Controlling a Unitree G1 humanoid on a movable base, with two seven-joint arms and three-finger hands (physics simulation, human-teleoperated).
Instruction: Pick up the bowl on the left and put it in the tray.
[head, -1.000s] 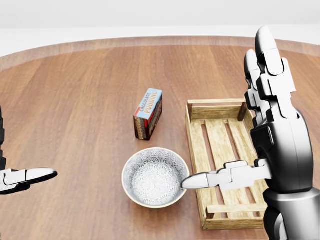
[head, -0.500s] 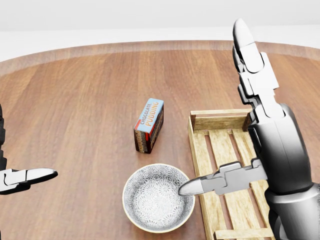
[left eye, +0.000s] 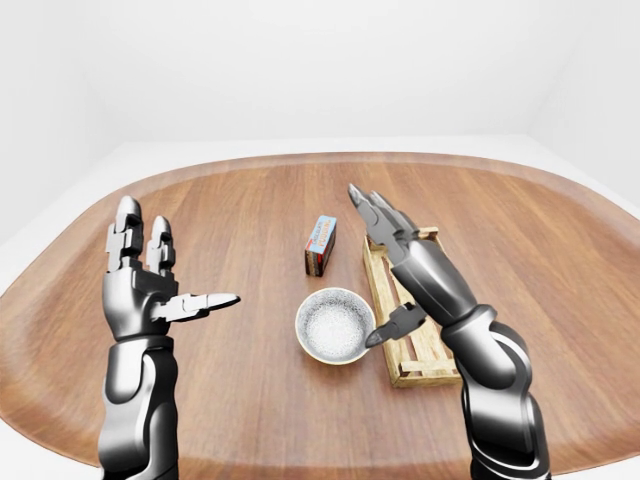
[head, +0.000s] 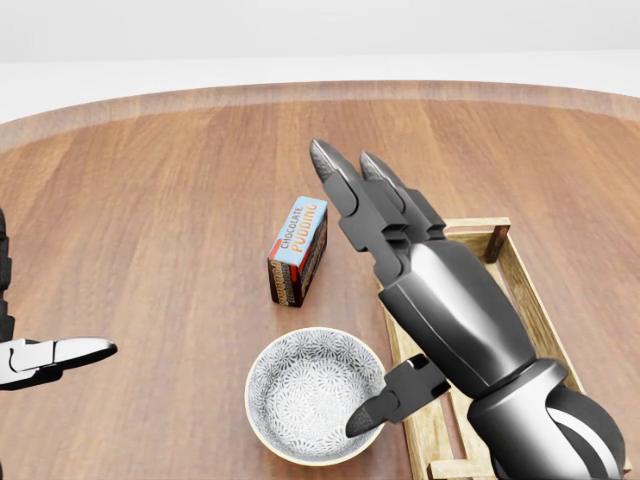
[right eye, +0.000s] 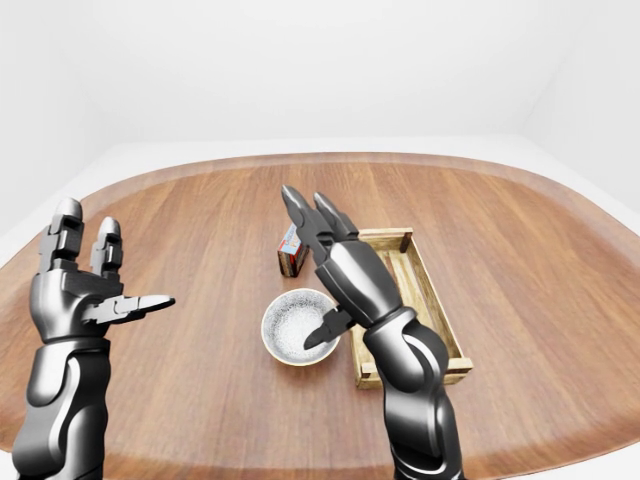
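Observation:
The patterned grey bowl (head: 300, 400) sits upright on the wooden table, just left of the slatted wooden tray (head: 541, 320). My right hand (head: 345, 290) is open and tilted over the tray's left rail. Its long fingers (head: 345, 190) point toward the top left of the head view, and its thumb tip (head: 362, 420) hangs at the bowl's right rim. I cannot tell whether the thumb touches the bowl. My left hand (left eye: 185, 255) is raised at the left, open and empty, well away from the bowl (left eye: 335, 325).
A chocolate pudding box (head: 298, 250) stands on the table above the bowl, close to my right fingers. The round table's edge (left eye: 300, 160) curves along the top of the left-eye view, with white floor beyond it.
The view tipped a little, so the table things slid down the head view. Then my right hand swung left and tilted down, its thumb dropping to the bowl's right rim. The left hand stayed put.

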